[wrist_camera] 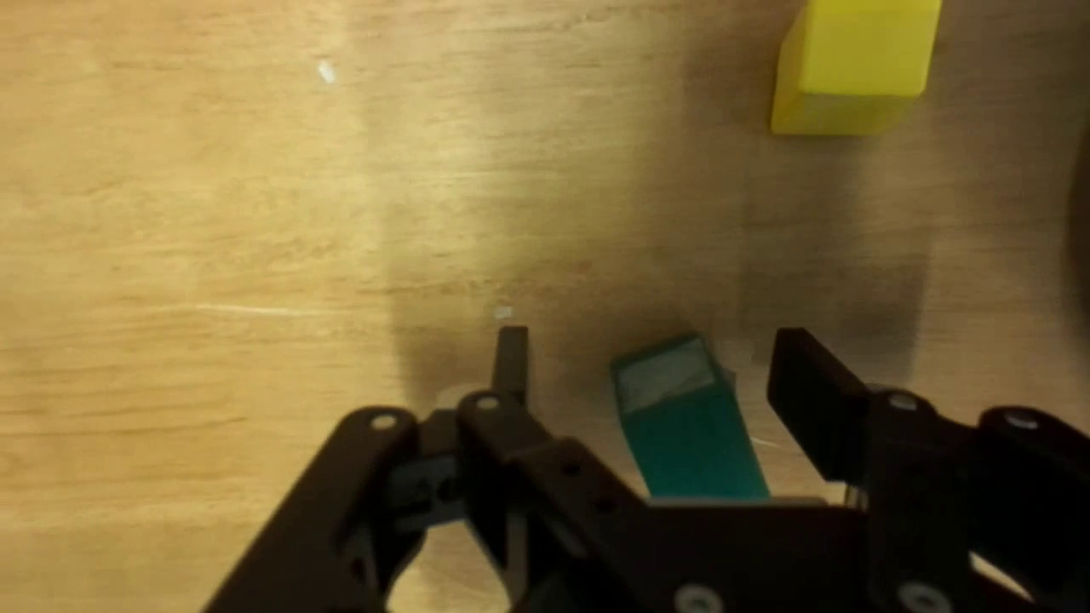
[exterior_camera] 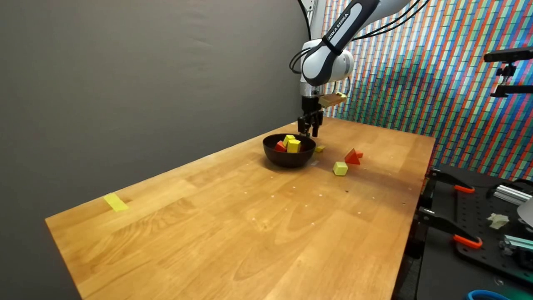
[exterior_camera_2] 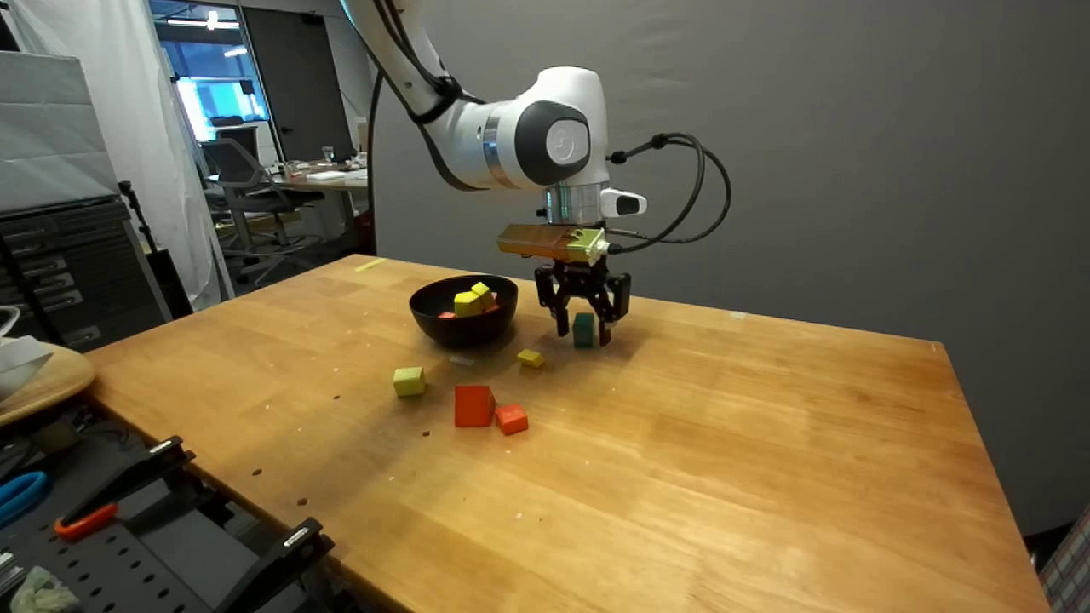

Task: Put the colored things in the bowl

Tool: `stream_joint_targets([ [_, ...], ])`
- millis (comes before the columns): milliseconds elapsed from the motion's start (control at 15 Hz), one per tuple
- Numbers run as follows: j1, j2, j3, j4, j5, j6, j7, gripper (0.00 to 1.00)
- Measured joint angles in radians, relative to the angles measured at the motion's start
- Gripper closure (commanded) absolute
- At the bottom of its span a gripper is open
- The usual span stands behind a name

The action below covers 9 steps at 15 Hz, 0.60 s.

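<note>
My gripper (exterior_camera_2: pixel 584 335) is open and low over the table, its fingers (wrist_camera: pixel 652 334) on either side of the upright teal block (wrist_camera: pixel 694 434), with gaps on both sides. The teal block also shows in an exterior view (exterior_camera_2: pixel 583 329); it is hidden in the exterior view behind the bowl. The black bowl (exterior_camera: pixel 287 160) stands beside the gripper and holds two yellow blocks (exterior_camera: pixel 293 146) and red pieces (exterior_camera: pixel 280 146). On the table lie a small yellow block (exterior_camera_2: pixel 530 358), a pale yellow block (exterior_camera_2: pixel 409 382), a red wedge (exterior_camera_2: pixel 474 406) and a small orange-red block (exterior_camera_2: pixel 512 419).
A flat yellow tape piece (exterior_camera: pixel 115 201) is stuck near the table's edge. A grey wall (exterior_camera: pixel 166 83) runs along the back. Black clamps with orange tips (exterior_camera: pixel 452 229) and a black perforated board (exterior_camera: pixel 491 250) stand beside the table's side edge.
</note>
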Motion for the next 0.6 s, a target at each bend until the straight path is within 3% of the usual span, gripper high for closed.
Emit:
stream_joint_targets([
  [267, -0.016, 0.014, 0.002, 0.040, 0.023, -0.026, -0.009, 0.88],
  [600, -0.011, -0.004, 0.014, 0.053, 0.027, -0.024, -0.009, 0.90],
])
